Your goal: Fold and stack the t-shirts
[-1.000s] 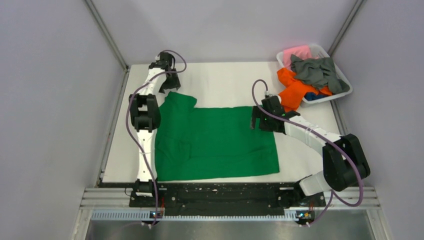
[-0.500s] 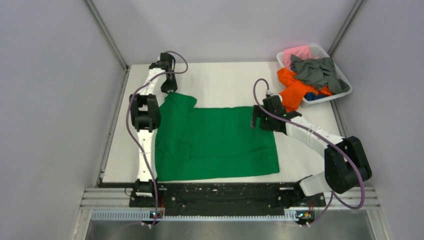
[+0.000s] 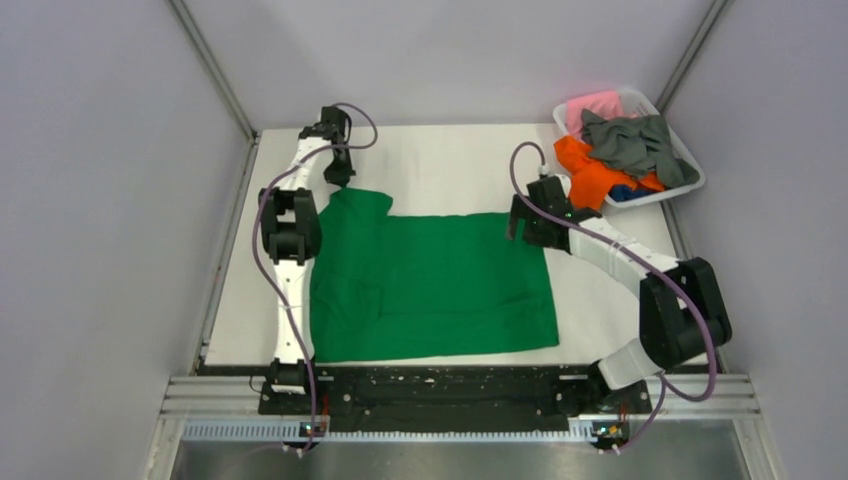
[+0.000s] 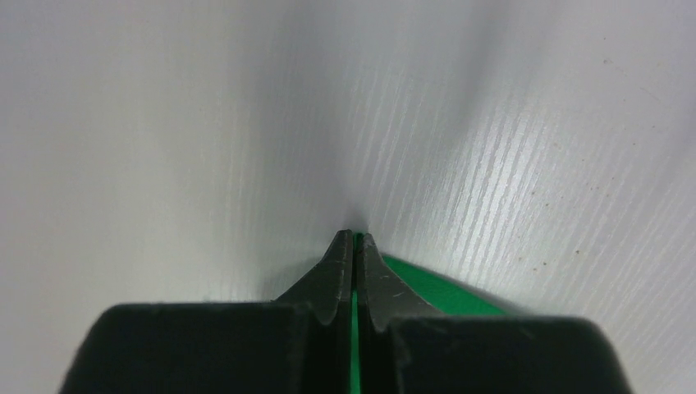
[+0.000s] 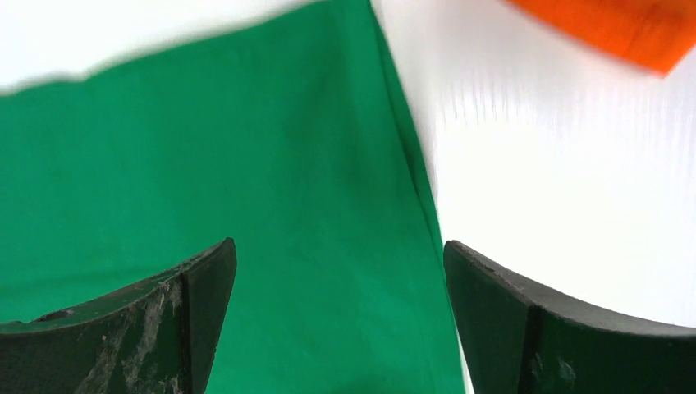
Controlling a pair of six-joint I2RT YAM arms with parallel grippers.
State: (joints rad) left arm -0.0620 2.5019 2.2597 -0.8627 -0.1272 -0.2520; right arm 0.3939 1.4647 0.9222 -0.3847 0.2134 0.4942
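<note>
**Green t-shirt and grippers.** We see the green t-shirt, smooth matte cloth, lying flat on the white table between the two arms. Its body forms a near rectangle, with one short sleeve projecting at the far left corner. The left gripper is clamped on that sleeve's edge: a thin green sliver shows between its tapered black jaws, whose tips meet the finely ribbed table surface. The right gripper stands wide over the shirt's far right corner, its scuffed dark fingers straddling the straight side edge and holding nothing. Beyond it, at the table's far right, the orange tee spills over the rim of the white plastic basket. The basket also holds the crumpled grey tee, the pink tee and a glimpse of the blue tee.
</note>
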